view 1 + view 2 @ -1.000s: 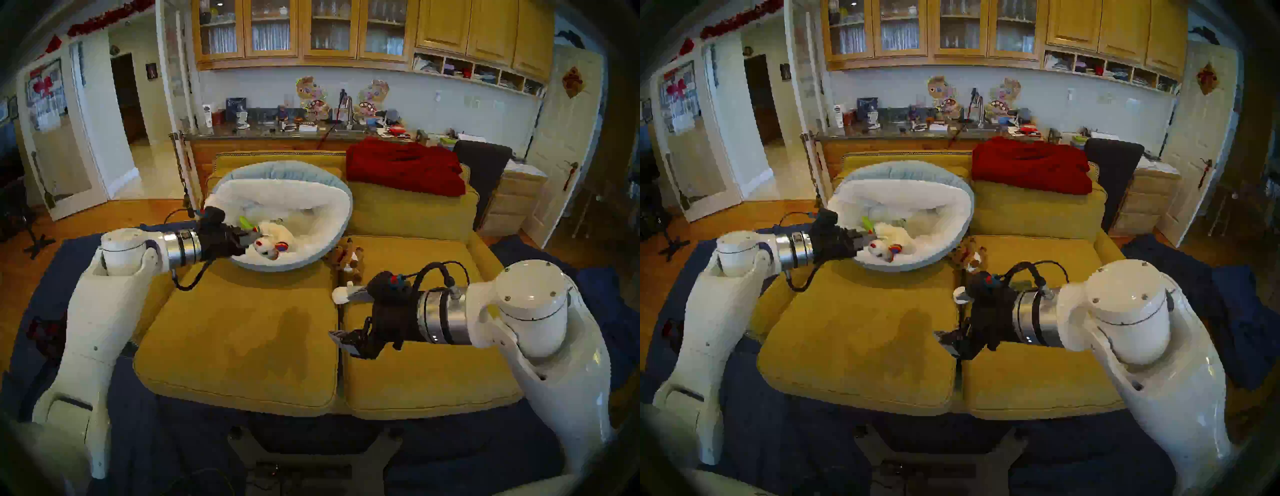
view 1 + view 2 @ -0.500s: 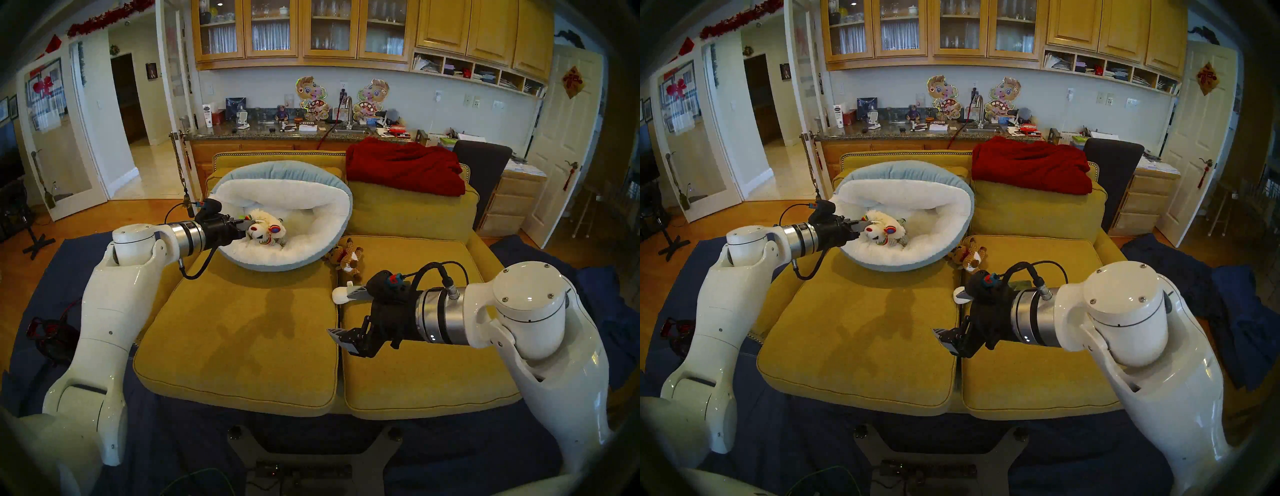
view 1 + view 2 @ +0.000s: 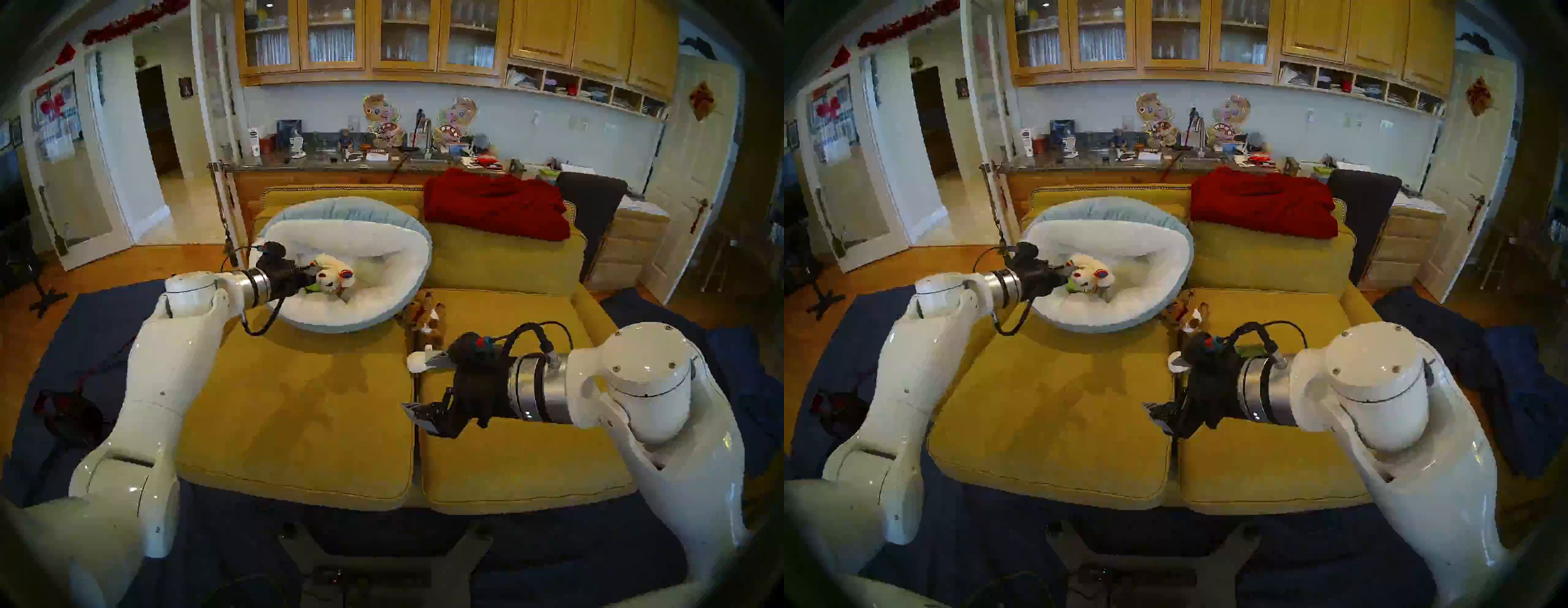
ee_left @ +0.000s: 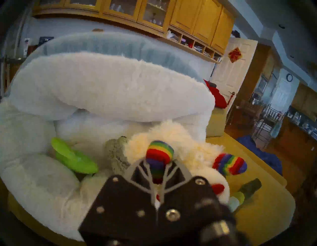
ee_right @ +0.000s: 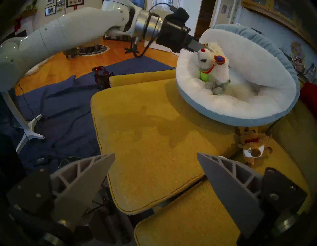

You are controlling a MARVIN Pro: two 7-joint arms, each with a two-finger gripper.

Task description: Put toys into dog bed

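The left gripper is seen clamped on a rainbow-striped ear of the white plush animal, which is held over the near-left part of the dog bed, inside its rim. Just left of the held toy, a bright green toy is seen lying on the bed's white fleece. The right gripper is held with its jaws wide apart and empty, above the seam between the two mustard seat cushions, well apart from the bed. A brown knitted animal is seen on the right cushion, just beside the bed's right rim. A red blanket is draped over the far sofa back. No writing can be read; the counter clutter behind is too blurred.
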